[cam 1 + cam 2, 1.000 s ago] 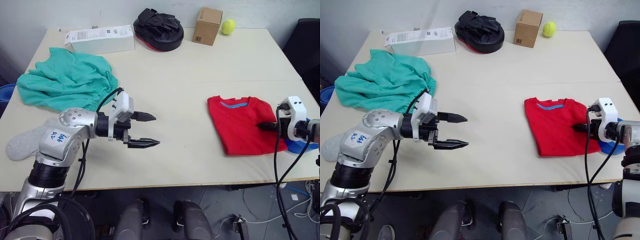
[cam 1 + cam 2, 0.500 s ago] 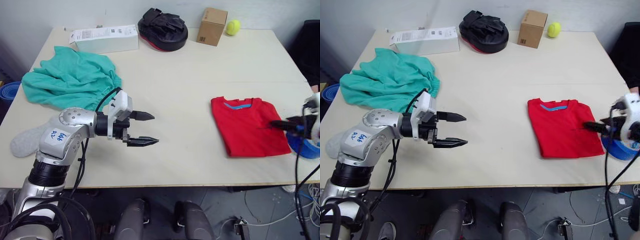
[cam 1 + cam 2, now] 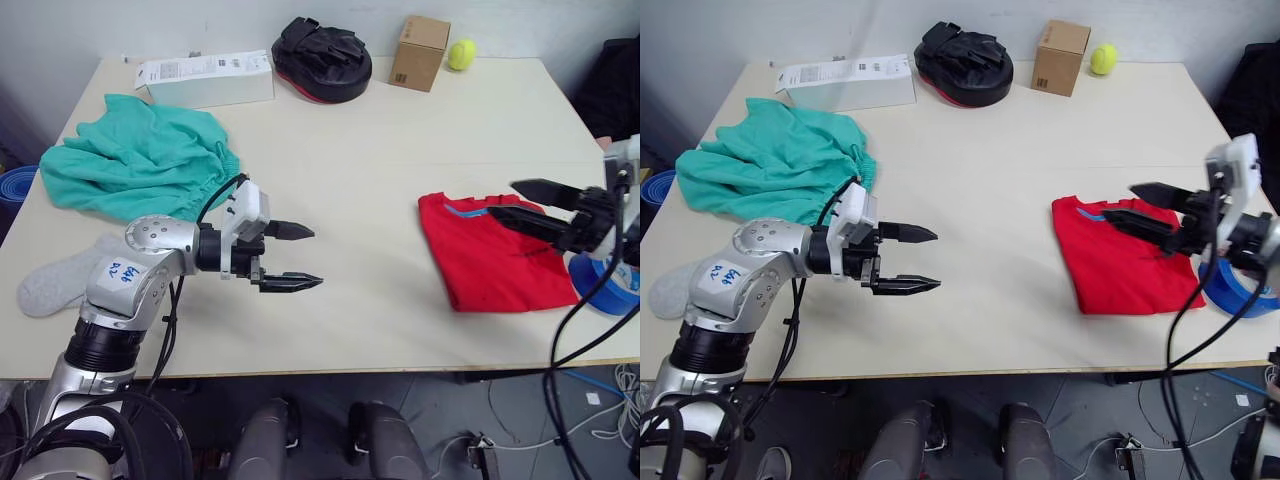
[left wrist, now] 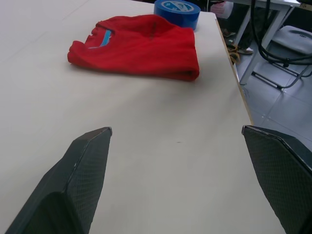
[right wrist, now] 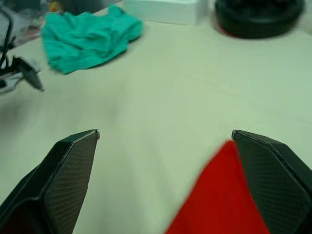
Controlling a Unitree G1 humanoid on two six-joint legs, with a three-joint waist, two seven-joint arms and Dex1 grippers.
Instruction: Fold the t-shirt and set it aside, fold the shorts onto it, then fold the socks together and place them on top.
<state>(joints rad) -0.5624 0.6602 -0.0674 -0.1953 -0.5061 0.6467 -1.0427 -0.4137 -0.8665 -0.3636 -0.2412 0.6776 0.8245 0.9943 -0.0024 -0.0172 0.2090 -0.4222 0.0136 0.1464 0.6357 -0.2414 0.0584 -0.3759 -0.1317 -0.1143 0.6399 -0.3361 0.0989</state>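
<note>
Head views: folded red t-shirt [image 3: 490, 255] at 3 o'clock on the table [image 3: 380, 140]; teal shorts [image 3: 135, 160] bunched at 10 o'clock; grey socks [image 3: 60, 280] at 8 o'clock by the near-left edge. Left gripper [image 3: 290, 256], fingers spread, hovers over bare tabletop; right gripper [image 3: 520, 200], fingers spread, hangs above the shirt.

Left wrist view: fingers apart; t-shirt [image 4: 141, 46] lies ahead beside a blue tape roll [image 4: 177, 12].

Right wrist view: fingers apart over the shirt's corner [image 5: 219, 204]; shorts [image 5: 87, 36] beyond.

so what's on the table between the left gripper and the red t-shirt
Nothing: in the left eye view only bare table separates the open left gripper from the folded t-shirt.
</note>
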